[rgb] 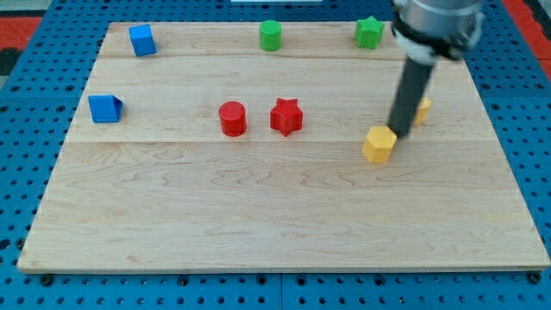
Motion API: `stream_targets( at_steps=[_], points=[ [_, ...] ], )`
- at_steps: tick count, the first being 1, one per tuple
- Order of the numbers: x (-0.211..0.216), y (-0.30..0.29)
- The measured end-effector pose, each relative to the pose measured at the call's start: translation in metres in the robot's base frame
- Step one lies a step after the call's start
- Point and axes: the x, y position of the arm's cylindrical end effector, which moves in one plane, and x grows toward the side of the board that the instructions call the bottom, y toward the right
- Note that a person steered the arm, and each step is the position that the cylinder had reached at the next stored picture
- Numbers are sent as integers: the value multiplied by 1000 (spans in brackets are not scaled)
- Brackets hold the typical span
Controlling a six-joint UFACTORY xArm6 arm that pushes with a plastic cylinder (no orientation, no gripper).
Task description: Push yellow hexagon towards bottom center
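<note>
The pale wooden tabletop (258,232), made of jointed planks with visible grain, lies on a blue perforated base (17,129). The dark straight rod (411,95) comes down from the far right; my tip (398,133) touches the far-right edge of the yellow hexagon (379,144), which sits right of centre. The tool is a plain rod with nothing to open or close. Another yellow block (422,109) is partly hidden behind the rod. At mid-board stand a red star (287,116) and a red cylinder (232,118). A blue block (105,108) lies left, a blue cube (142,40) far left. A green cylinder (271,35) and a green star (369,32) line the far edge.
</note>
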Motion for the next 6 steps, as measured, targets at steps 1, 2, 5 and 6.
stream_targets(
  at_steps=[1,2,5,6],
  points=[
    [45,11],
    [-5,37],
    [24,-25],
    [4,-51]
  ],
)
